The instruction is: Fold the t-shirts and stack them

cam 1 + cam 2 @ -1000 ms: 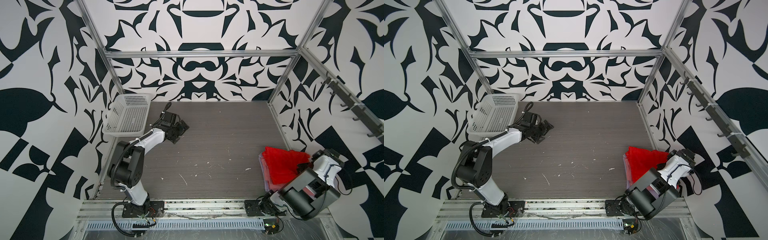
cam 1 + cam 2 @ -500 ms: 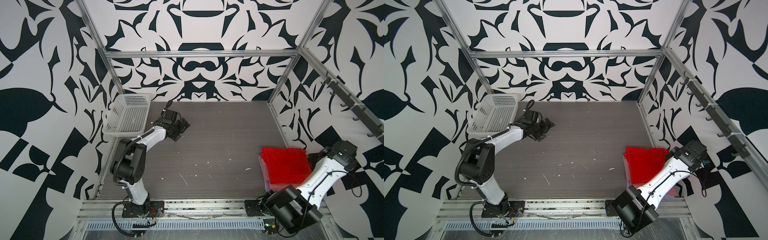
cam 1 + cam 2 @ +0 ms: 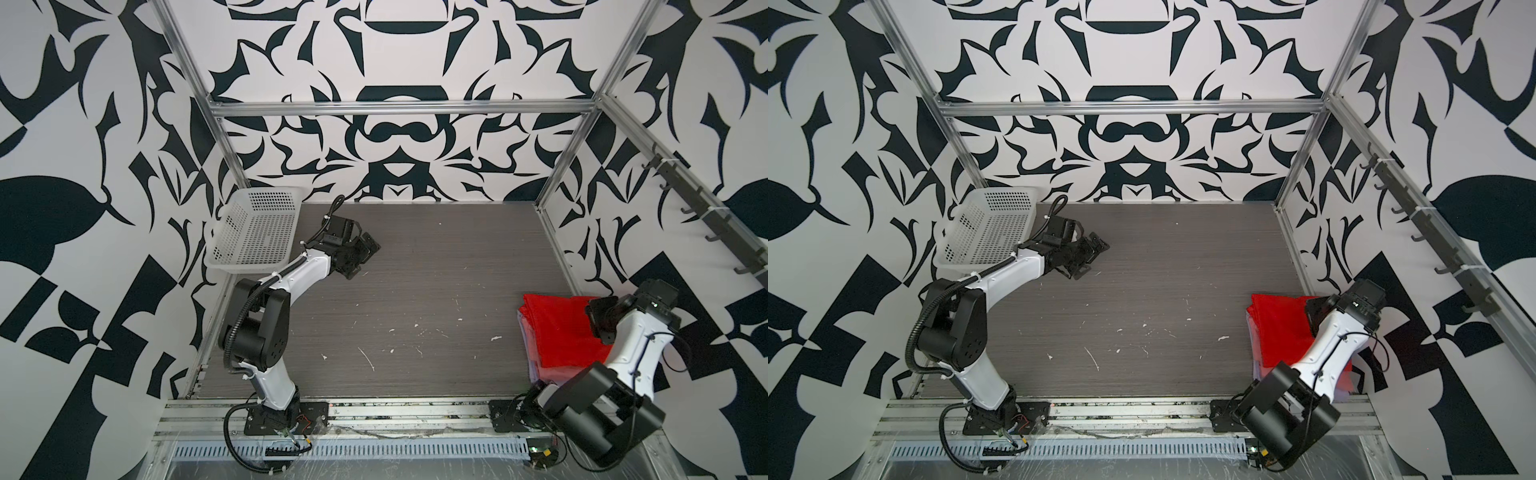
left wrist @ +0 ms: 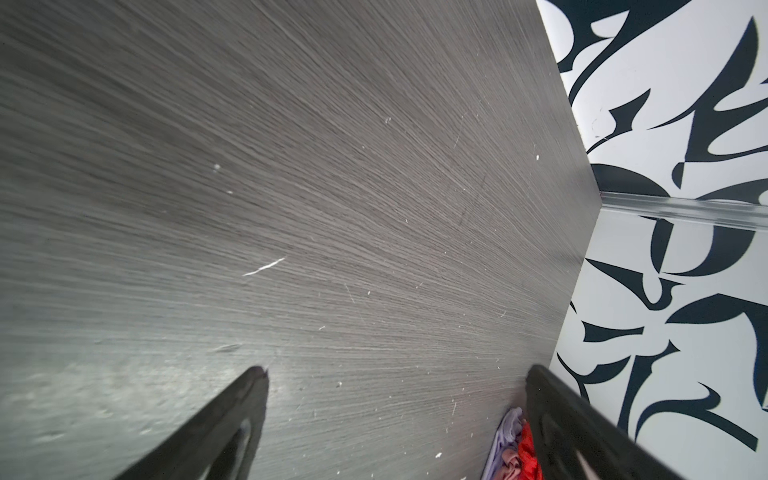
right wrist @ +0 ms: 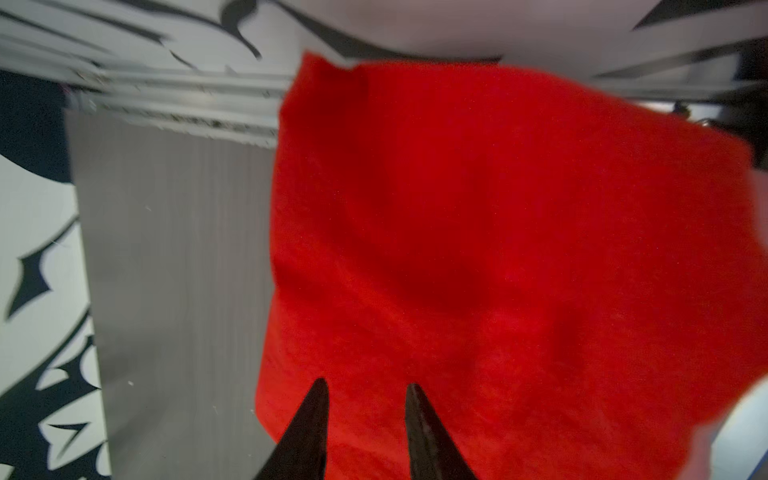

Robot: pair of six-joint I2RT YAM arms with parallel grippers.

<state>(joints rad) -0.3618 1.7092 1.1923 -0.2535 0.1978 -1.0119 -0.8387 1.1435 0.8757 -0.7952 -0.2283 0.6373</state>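
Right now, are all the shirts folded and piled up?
Looks nearly done: the red t-shirt lies folded on top, the pink t-shirt and lavender t-shirt peeking out underneath. Nothing is in hand: the right gripper hovers open over the red, the left gripper open over bare table. Left: probably only backing away.

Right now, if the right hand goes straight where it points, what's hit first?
Likely the red t-shirt: the right hand points across its folded top, though height above the cloth is unclear.
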